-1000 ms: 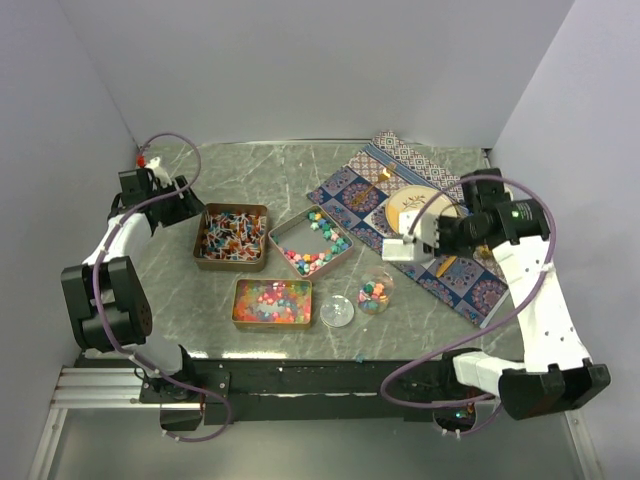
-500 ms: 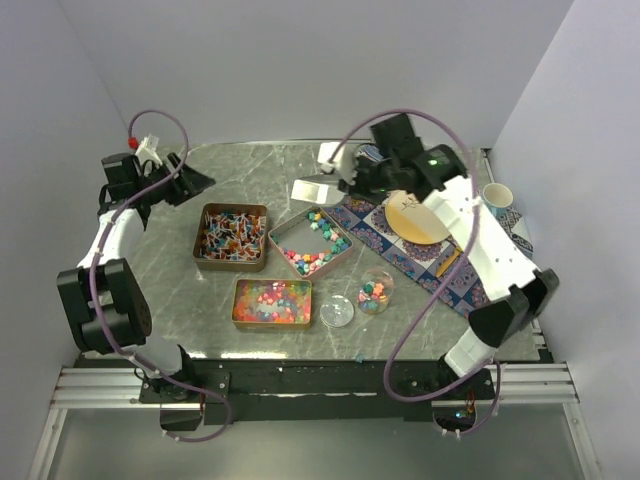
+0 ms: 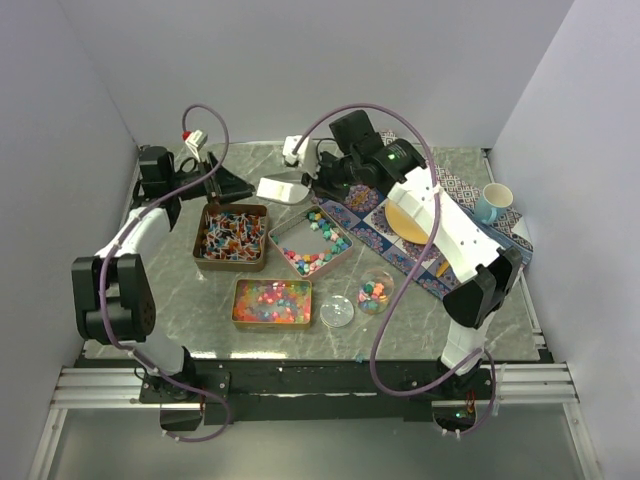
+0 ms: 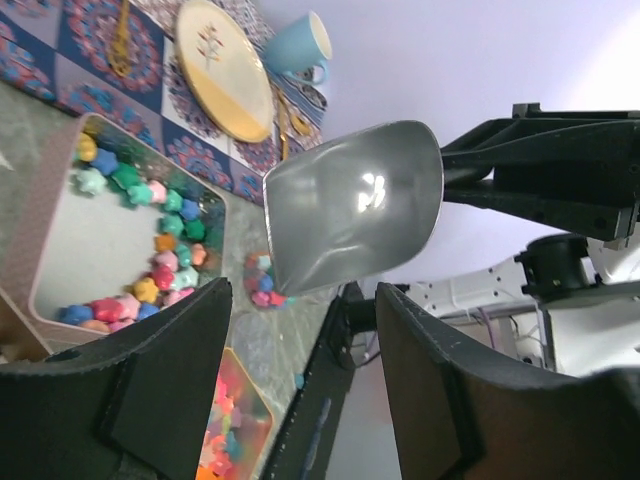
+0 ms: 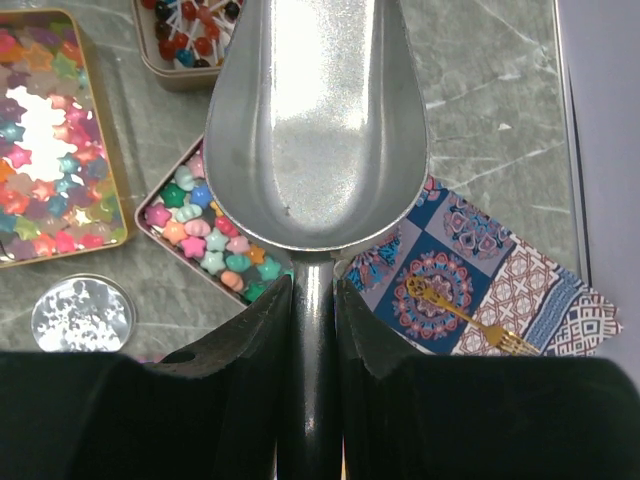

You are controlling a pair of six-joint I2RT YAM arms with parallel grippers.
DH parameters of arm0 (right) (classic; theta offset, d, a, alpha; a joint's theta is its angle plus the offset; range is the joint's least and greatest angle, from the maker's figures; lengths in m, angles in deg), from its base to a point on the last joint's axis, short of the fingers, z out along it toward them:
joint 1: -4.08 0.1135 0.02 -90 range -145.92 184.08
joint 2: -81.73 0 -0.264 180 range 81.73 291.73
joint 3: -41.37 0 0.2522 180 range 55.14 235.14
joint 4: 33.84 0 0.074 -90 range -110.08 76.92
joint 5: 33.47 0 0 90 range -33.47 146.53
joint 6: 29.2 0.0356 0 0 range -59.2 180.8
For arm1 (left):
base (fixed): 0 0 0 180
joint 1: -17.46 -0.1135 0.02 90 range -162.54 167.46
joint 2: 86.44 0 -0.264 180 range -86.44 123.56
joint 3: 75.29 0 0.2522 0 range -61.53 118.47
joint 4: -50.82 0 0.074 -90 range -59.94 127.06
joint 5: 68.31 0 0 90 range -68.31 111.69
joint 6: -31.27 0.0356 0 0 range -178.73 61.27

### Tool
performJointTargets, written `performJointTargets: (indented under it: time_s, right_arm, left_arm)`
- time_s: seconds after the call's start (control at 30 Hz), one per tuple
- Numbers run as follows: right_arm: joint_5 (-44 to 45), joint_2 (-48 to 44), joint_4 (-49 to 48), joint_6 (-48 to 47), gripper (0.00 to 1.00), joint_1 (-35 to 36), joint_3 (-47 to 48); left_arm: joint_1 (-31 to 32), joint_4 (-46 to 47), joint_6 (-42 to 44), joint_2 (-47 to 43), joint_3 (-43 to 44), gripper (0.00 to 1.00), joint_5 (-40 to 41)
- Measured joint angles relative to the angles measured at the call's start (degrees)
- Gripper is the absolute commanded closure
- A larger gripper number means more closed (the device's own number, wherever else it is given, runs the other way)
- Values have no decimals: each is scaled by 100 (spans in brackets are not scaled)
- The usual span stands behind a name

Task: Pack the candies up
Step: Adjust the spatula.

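The candies lie in three copper tins: wrapped stick sweets [image 3: 231, 237], chunky pastel pieces [image 3: 312, 245] [image 5: 205, 235] [image 4: 150, 200], and small glossy sweets [image 3: 271, 302] [image 5: 45, 140]. A few more candies sit in a clear jar [image 3: 375, 290] [image 4: 262, 280]. My right gripper [image 3: 318, 178] [image 5: 312, 285] is shut on the handle of an empty metal scoop [image 3: 280, 188] [image 5: 315, 120] [image 4: 350, 205], held in the air behind the tins. My left gripper [image 3: 228, 185] [image 4: 305, 390] is open just left of the scoop's mouth, with nothing between its fingers [image 4: 150, 390].
The jar's lid [image 3: 337, 311] [image 5: 82, 313] lies flat beside the jar. A patterned placemat [image 3: 455, 270] at the right carries a yellow plate [image 3: 412, 215] [image 4: 225, 70], a blue mug [image 3: 490, 202] [image 4: 300, 45] and a gold fork [image 5: 470, 315]. Walls close in on three sides.
My right arm has swung the scoop from above the placemat over to the back left, behind the tins. My left gripper has moved right, towards the scoop.
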Motion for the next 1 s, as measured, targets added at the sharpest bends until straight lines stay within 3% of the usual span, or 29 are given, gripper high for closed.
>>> performJointTargets:
  time_s: [0.1, 0.33, 0.47, 0.5, 0.53, 0.57, 0.67, 1.0]
  right_arm:
    - [-79, 2, 0, 39, 100, 46, 13]
    - [-282, 79, 7, 83, 100, 168, 146]
    - [-444, 175, -26, 103, 100, 236, 275]
    - [-442, 181, -26, 116, 98, 245, 275]
    - [-450, 184, -26, 144, 91, 243, 275]
    - [-468, 186, -15, 184, 70, 243, 275]
    - [-531, 168, -116, 271, 52, 234, 188]
    - [-807, -11, -317, 372, 51, 192, -330]
  left_arm:
    - [98, 70, -109, 59, 0, 36, -87]
    - [310, 533, -619, 407, 2, 54, -205]
    - [367, 1460, -1475, 656, -28, 83, -330]
    - [369, 1908, -1775, 721, -79, 99, -411]
    - [367, 2280, -2070, 769, -133, 99, -496]
    - [367, 2638, -2328, 813, -186, 99, -555]
    - [358, 3226, -2844, 927, -203, 99, -667]
    - [350, 3838, -3154, 1132, -225, 99, -726]
